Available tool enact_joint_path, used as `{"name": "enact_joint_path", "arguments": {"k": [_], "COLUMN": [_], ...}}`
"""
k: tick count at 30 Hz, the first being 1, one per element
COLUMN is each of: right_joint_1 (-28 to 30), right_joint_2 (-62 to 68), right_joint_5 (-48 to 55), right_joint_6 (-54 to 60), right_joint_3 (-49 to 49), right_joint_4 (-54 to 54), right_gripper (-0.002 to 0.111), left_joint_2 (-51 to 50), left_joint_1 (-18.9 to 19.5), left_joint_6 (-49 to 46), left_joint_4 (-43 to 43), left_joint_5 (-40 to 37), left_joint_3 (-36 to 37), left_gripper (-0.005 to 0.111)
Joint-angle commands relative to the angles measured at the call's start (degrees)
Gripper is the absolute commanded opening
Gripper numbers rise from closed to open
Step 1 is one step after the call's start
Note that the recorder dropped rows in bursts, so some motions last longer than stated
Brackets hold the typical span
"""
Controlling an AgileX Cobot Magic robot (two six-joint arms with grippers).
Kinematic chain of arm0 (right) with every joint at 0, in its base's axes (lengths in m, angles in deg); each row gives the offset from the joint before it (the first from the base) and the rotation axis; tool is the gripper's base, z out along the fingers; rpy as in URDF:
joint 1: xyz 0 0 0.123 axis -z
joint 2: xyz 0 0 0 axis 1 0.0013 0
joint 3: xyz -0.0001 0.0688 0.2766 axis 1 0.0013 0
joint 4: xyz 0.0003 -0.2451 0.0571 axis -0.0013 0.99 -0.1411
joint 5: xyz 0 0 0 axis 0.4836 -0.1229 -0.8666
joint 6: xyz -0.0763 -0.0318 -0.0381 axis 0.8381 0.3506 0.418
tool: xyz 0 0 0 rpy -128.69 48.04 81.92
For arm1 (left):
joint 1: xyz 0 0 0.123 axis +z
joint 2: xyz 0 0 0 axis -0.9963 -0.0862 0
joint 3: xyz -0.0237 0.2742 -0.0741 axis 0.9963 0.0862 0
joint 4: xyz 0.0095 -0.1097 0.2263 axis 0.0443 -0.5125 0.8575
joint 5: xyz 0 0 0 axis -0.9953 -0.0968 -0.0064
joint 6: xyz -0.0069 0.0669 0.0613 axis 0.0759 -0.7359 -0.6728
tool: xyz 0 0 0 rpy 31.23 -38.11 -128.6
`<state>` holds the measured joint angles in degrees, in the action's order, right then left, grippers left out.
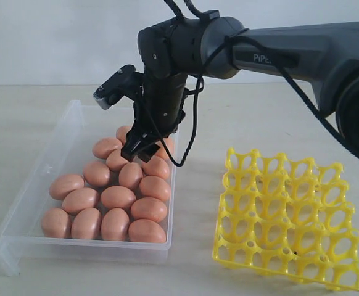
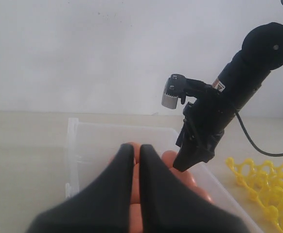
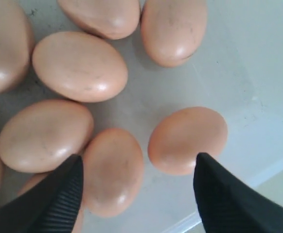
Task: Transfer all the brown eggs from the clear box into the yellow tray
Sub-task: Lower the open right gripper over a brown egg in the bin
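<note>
The clear box (image 1: pixel 20 200) sits on the pale table (image 1: pixel 241 123) at about 9 o'clock in the exterior view, and the yellow tray (image 1: pixel 287 222) stands well apart from it at about 4 o'clock. The brown eggs (image 1: pixel 118 197) lie packed together on the box floor, filling its right half from the near wall back towards the far one.

The dark arm reaches in from 2 o'clock, across the middle, and hangs its right gripper (image 1: pixel 139 148) nose-down over the far end of the egg pile, at roughly 1 o'clock of the pack. Seen from its own wrist, the black fingertips (image 3: pixel 59 194) are spread wide and have hold of nothing. Two eggs lie in the gap below them. One egg (image 3: pixel 113 170) is just beside one fingertip, at the edge of the pack. The other egg (image 3: pixel 187 141) is a little apart from the rest, close to the box wall and nearer the opposite fingertip. I cannot tell whether either fingertip touches an egg.

The left gripper (image 2: pixel 137 150) hovers off the near end of the box with its two fingers drawn together to a thin slit and nothing between them.
</note>
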<state>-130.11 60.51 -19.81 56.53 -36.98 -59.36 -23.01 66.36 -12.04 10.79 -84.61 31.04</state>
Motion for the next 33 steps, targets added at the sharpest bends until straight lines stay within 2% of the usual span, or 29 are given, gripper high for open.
{"name": "enact_joint_path", "arguments": {"k": [1, 7, 24, 27, 30, 33], "right_joint_1": [0.01, 0.01, 0.01, 0.01, 0.01, 0.01], "right_joint_2": [-0.13, 2.12, 3.88, 3.88, 3.88, 3.88], "right_joint_5": [-0.11, 2.13, 2.25, 2.25, 2.25, 1.41], "right_joint_6": [-0.19, 0.04, 1.82, 1.99, 1.99, 1.84], "right_joint_3": [-0.36, -0.36, -0.36, -0.36, -0.36, -0.36], "right_joint_4": [-1.73, -1.73, -1.42, -1.42, -1.42, -1.42], "right_gripper": [0.053, 0.039, 0.039, 0.047, 0.062, 0.063], "left_joint_2": [0.15, 0.15, 0.15, 0.15, 0.15, 0.15], "left_joint_1": [-0.45, -0.45, -0.45, -0.45, -0.45, -0.45], "left_joint_6": [0.47, 0.47, 0.47, 0.47, 0.47, 0.47], "left_joint_4": [-0.13, -0.13, -0.13, -0.13, -0.13, -0.13], "left_joint_5": [0.30, 0.30, 0.08, 0.08, 0.08, 0.08], "left_joint_3": [0.15, 0.15, 0.15, 0.15, 0.15, 0.15], "left_gripper": [0.004, 0.004, 0.004, 0.004, 0.004, 0.004]}}
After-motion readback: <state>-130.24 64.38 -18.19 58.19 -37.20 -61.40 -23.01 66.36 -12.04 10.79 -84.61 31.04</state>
